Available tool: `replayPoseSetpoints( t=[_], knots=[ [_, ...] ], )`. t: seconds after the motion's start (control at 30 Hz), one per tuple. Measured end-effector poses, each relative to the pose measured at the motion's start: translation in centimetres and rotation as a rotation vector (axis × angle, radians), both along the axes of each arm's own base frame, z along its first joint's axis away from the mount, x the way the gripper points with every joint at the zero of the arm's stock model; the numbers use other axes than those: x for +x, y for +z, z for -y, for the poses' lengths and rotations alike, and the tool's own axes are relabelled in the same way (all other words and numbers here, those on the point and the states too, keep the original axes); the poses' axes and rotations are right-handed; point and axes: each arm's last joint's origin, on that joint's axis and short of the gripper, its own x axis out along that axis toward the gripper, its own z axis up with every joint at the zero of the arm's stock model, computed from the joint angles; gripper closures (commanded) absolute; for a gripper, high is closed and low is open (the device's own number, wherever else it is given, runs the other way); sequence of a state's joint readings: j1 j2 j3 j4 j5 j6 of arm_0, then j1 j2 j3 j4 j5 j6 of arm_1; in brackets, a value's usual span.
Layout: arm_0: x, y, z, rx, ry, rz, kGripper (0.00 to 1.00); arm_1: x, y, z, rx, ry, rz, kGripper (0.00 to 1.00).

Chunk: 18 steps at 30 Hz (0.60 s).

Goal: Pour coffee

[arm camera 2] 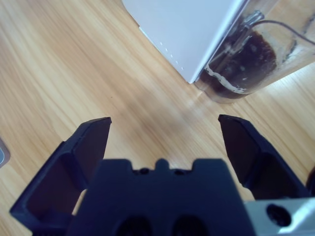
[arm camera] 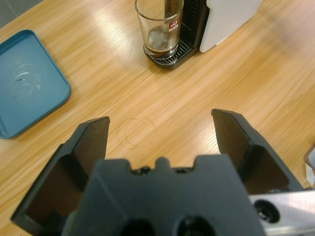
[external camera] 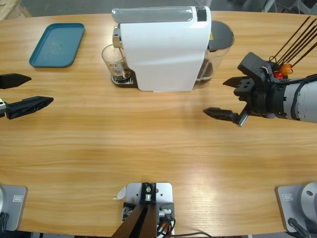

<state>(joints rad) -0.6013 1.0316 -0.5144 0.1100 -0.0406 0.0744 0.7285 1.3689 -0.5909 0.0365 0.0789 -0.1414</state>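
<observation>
A clear glass tumbler (external camera: 115, 63) with a small red mark stands on the drip tray under the spout of the white coffee machine (external camera: 166, 47). In the left wrist view the tumbler (arm camera: 159, 29) holds a thin layer of brownish coffee (arm camera: 158, 48). My left gripper (external camera: 22, 94) is open at the table's left edge, well short of the glass, with nothing between its jaws (arm camera: 160, 142). My right gripper (external camera: 229, 98) is open to the right of the machine, empty, facing the machine's rear corner (arm camera 2: 165, 142).
A teal tray (external camera: 57, 44) lies at the back left, also in the left wrist view (arm camera: 27, 83). The machine's clear water tank (arm camera 2: 256, 59), dark inside, sits behind its white body. Thin dark sticks (external camera: 297, 39) rise at the right edge.
</observation>
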Motion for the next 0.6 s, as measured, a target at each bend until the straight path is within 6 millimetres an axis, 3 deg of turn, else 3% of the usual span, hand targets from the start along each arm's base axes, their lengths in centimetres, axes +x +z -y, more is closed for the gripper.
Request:
replayPoseSetpoints(
  t=[0.6],
  knots=[
    [0.04,-0.03,0.03,0.001,0.0,-0.002,0.105,0.08,-0.15,-0.07,-0.005,0.0,-0.005,0.018]
  ],
)
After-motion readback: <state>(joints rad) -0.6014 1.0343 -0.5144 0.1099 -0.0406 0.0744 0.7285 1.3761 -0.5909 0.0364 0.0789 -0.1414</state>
